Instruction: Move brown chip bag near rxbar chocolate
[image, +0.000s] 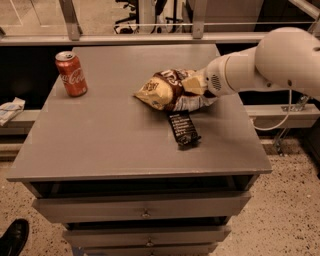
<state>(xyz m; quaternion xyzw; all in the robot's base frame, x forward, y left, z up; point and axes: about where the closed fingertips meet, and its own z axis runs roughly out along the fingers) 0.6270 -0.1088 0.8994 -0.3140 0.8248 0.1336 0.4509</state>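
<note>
Reaching in from the right edge of the view, a smooth white arm (280, 60) is cut off past its bulky rounded joint, and its base is out of sight. At its tip the hand (196, 84) is buried in the crumpled right end of the brown chip bag (162, 90), opening at that end; little of the hand itself shows behind the foil. The bag is puffy and wrinkled, with a dark brown middle carrying white lettering too small to read, a tan-yellow left end and a silvery underside showing at the right. It sits over the right-centre of the bench (100, 140), low above or on the surface; which of the two cannot be told.

Just below it lies the rxbar chocolate (183, 129), a small flat black rectangular wrapper with white text lines. Its upper end is covered by the bag's lower edge, so whether the two touch cannot be told. Its lower end looks slightly crimped.

A red soda can (71, 74) stands upright near the bench's far left corner, well apart from both. The bench top is flat, matte and grey, with shallow drawers (145, 205) beneath, the lowest cut off by the frame. A black shoe (14, 237) is half cut off at the bottom left on the speckled floor. A thin pale cable (280, 117) hangs under the arm.
</note>
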